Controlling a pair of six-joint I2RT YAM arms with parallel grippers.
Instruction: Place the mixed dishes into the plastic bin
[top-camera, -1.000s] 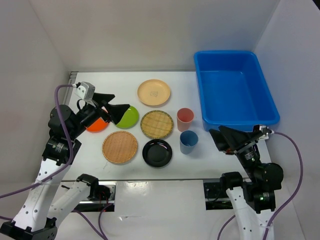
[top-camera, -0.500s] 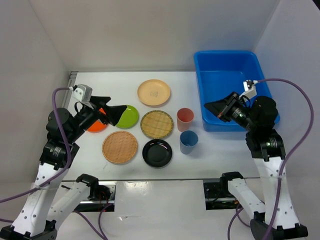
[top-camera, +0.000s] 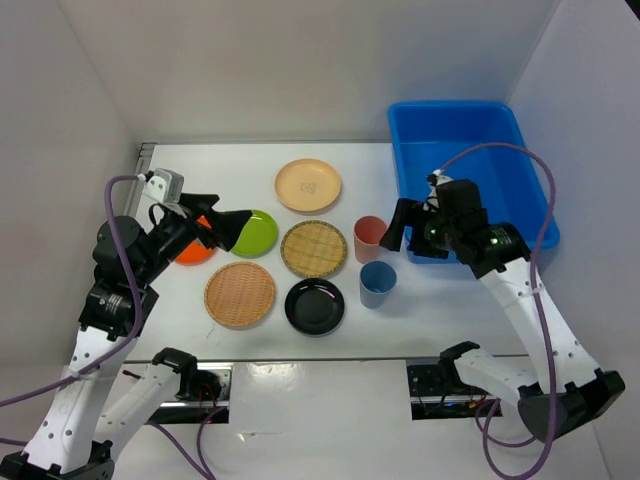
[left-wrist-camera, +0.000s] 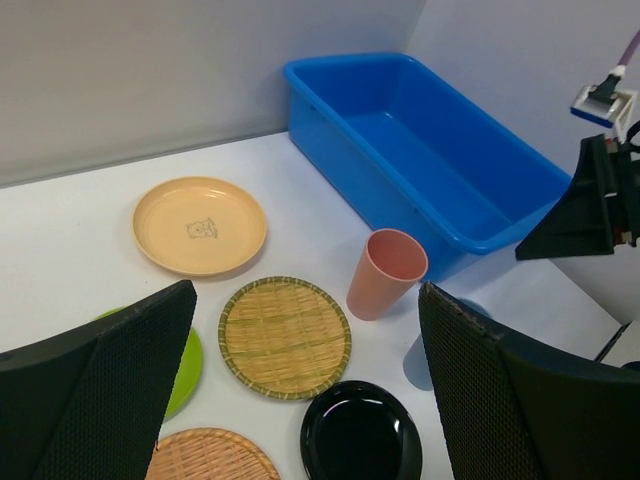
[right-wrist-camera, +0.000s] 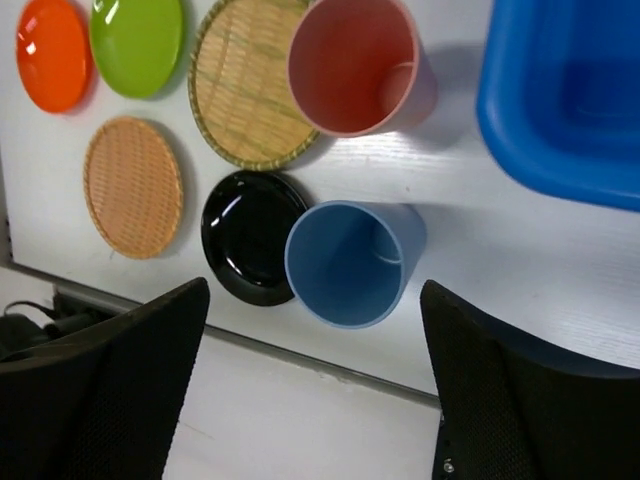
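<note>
The dishes lie on the white table: orange plate (top-camera: 188, 252), lime green plate (top-camera: 258, 233), beige plate (top-camera: 308, 185), two woven tan plates (top-camera: 314, 248) (top-camera: 240, 294), black bowl (top-camera: 314, 306), pink cup (top-camera: 370, 238) and blue cup (top-camera: 377, 283). The blue plastic bin (top-camera: 465, 190) at the back right holds nothing. My right gripper (top-camera: 400, 230) hangs open above the two cups; the right wrist view looks down into the blue cup (right-wrist-camera: 345, 265) between the fingers. My left gripper (top-camera: 230, 215) hovers open over the orange and green plates, holding nothing.
White walls close in the table at the back and on both sides. The bin's near-left corner (right-wrist-camera: 560, 100) sits close beside the pink cup (right-wrist-camera: 350, 65). The right arm's purple cable arcs over the bin.
The right arm swung from the table's near edge, passed over the bin and came left above the cups. The left arm barely shifted.
</note>
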